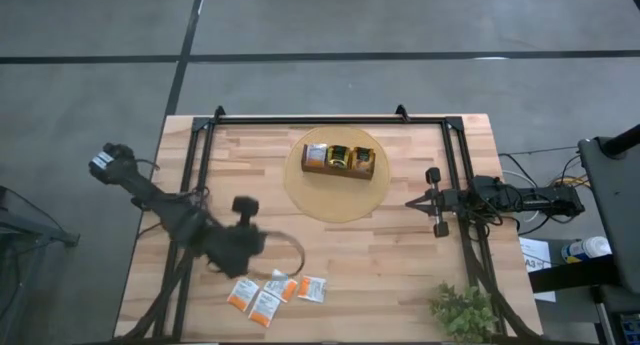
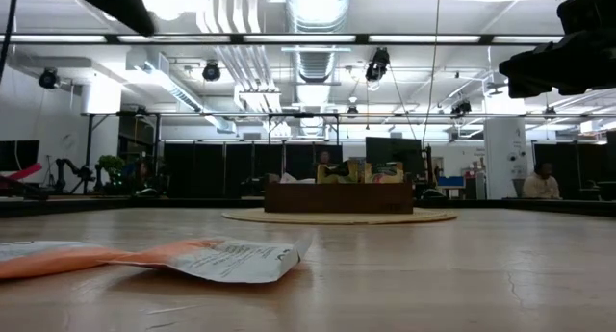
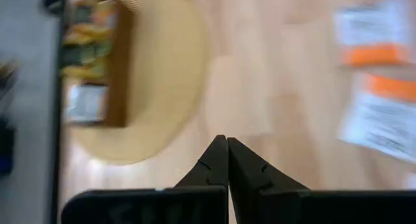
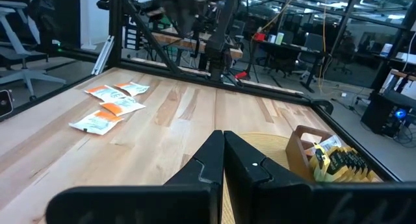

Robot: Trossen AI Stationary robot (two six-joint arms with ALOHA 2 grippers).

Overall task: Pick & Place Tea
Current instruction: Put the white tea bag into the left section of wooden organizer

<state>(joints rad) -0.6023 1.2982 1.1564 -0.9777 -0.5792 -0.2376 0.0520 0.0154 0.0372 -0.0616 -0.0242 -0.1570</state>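
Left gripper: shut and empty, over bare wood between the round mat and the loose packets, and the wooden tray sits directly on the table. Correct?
Not quite. The wooden tray sits on the round mat, not directly on the table; the high view shows it. The rest holds: the left gripper is shut and empty over bare wood, between the mat and the loose packets.

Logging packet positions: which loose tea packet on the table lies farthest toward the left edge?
The white-and-orange packet at the cluster's left end; the other three lie to its right.
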